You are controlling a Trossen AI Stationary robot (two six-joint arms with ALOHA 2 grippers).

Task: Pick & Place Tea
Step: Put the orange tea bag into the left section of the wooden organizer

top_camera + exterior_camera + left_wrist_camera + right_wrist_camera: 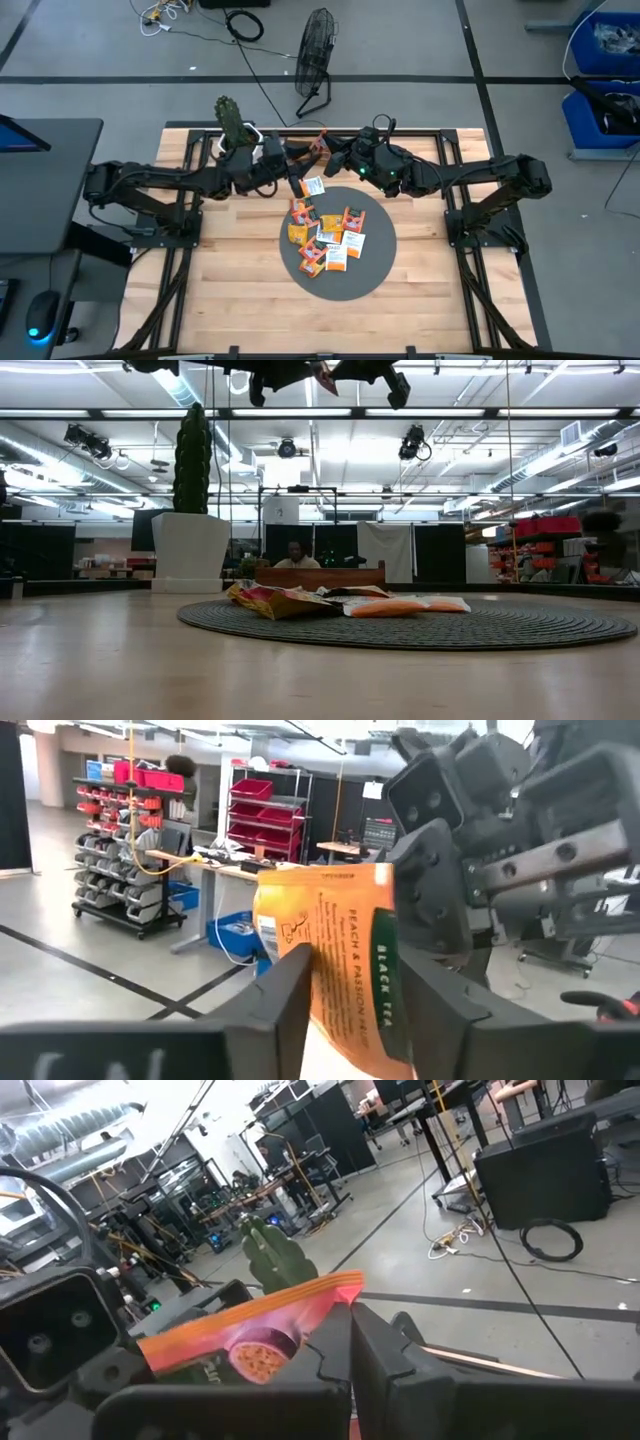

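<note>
Workshop behind: red bin racks (150, 830), desks, ceiling lights; tall green cactus in white planter (190, 510) on table's far left part. Light wooden tabletop (230, 280) carries round grey disc mat (370, 275), landmark. Small flat orange, white, red tea sachets (325, 240) heaped at mat centre. Above mat's far edge, left gripper (345, 1005) is closing on and right gripper (335, 1355) pinches one orange peach-passion sachet (340, 960), held off surface.

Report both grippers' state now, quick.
Left gripper: closing on an orange tea sachet, held up above the table.
Right gripper: closed on the same tea sachet, from the other side.
</note>
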